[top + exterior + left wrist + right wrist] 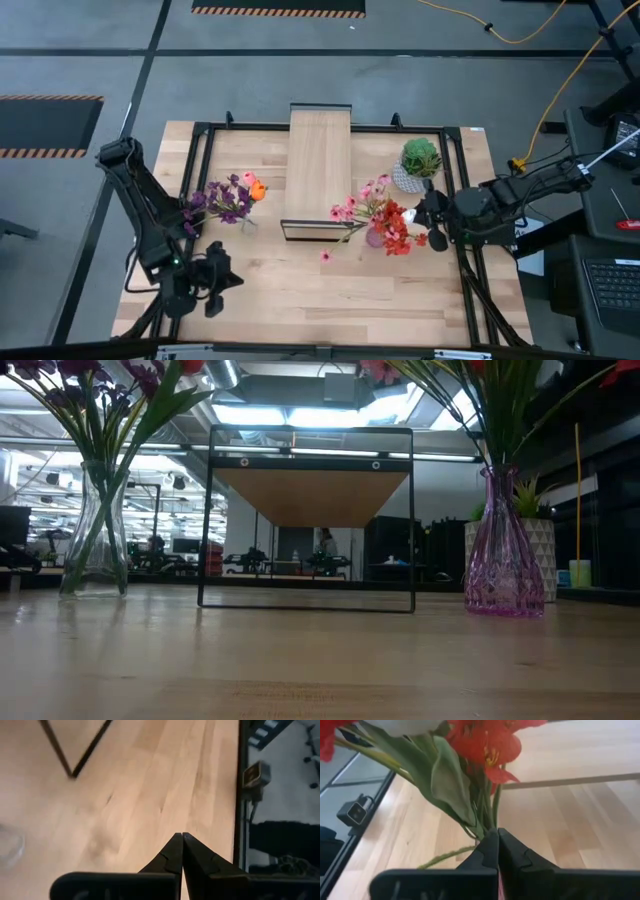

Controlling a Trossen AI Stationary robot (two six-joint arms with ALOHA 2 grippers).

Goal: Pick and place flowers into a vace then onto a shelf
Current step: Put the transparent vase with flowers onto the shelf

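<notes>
left gripper (213,283) – near front-left worktop (330,295) corner, fingers pressed together, holding nothing | right gripper (498,837) – fingers closed tight beside the red blooms (398,232), nothing visibly clamped | flowers – purple cluster (228,199) in clear vase (95,530) left, red and pink blossoms (362,203) in pink vase (502,545) right | shelf (319,168) – between both vases, reaching the far edge

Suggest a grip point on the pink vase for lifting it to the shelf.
Probably the narrow neck of the pink vase, just under the stems, approached level from the right gripper side. The body flares wide below; flowers crowd the top.
</notes>
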